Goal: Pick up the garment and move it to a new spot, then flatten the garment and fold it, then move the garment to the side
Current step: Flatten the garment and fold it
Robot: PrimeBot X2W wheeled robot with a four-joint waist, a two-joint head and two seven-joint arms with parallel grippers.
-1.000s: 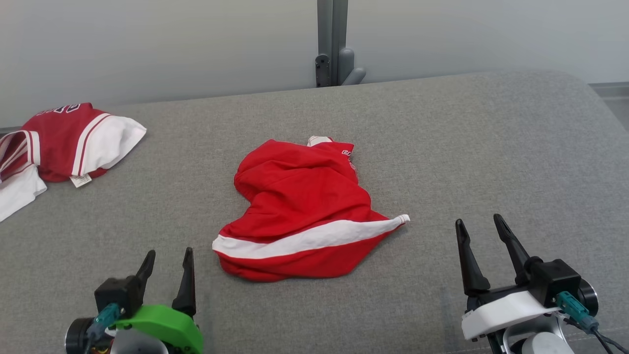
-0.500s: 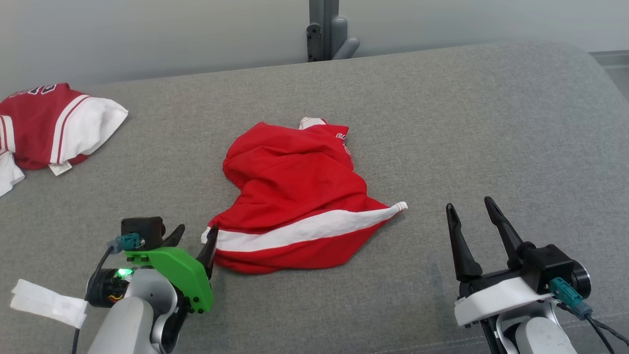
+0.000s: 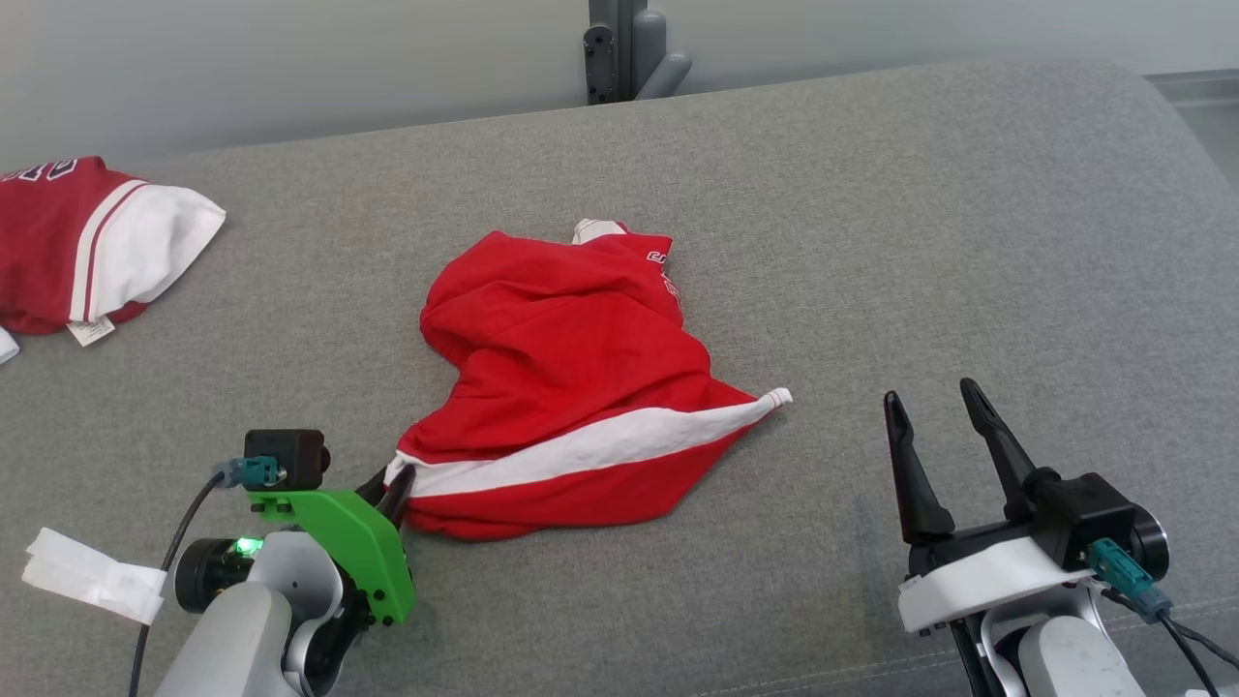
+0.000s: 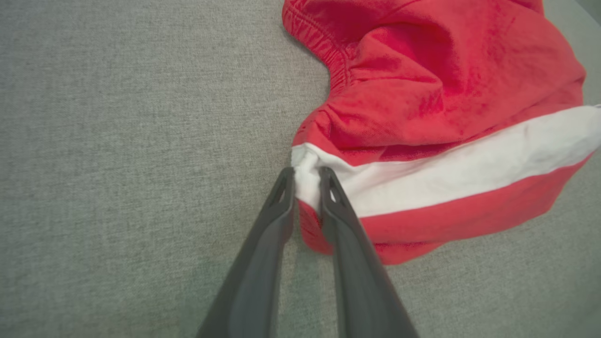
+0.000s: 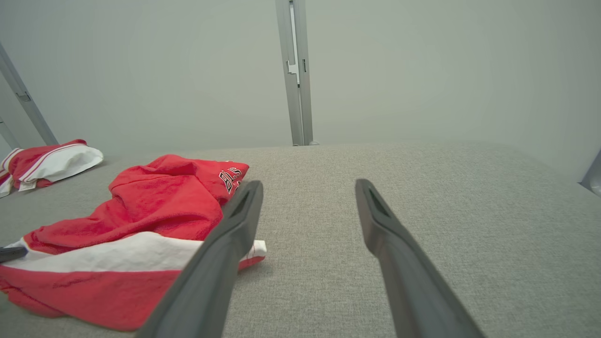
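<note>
The garment (image 3: 571, 378) is a crumpled red piece with a white stripe, lying mid-surface on the grey fabric top (image 3: 871, 242). In the left wrist view my left gripper (image 4: 306, 174) is shut on the garment (image 4: 422, 117) at the white stripe's left corner, cloth pinched between the two dark fingers. From the head view the left gripper (image 3: 393, 482) sits at the garment's lower left corner. My right gripper (image 3: 934, 402) stands open to the right of the garment, apart from it. The right wrist view has the right gripper (image 5: 307, 185) open over bare fabric, the garment (image 5: 141, 220) at its left.
Another red and white garment (image 3: 87, 247) lies at the far left edge of the surface. A grey post (image 3: 624, 48) rises behind the back edge against the pale wall. A white tape tag (image 3: 92, 586) hangs off my left arm.
My left arm reached forward and right to the garment's corner and its fingers closed on the white stripe. The head camera shifted slightly. The right gripper stayed open.
</note>
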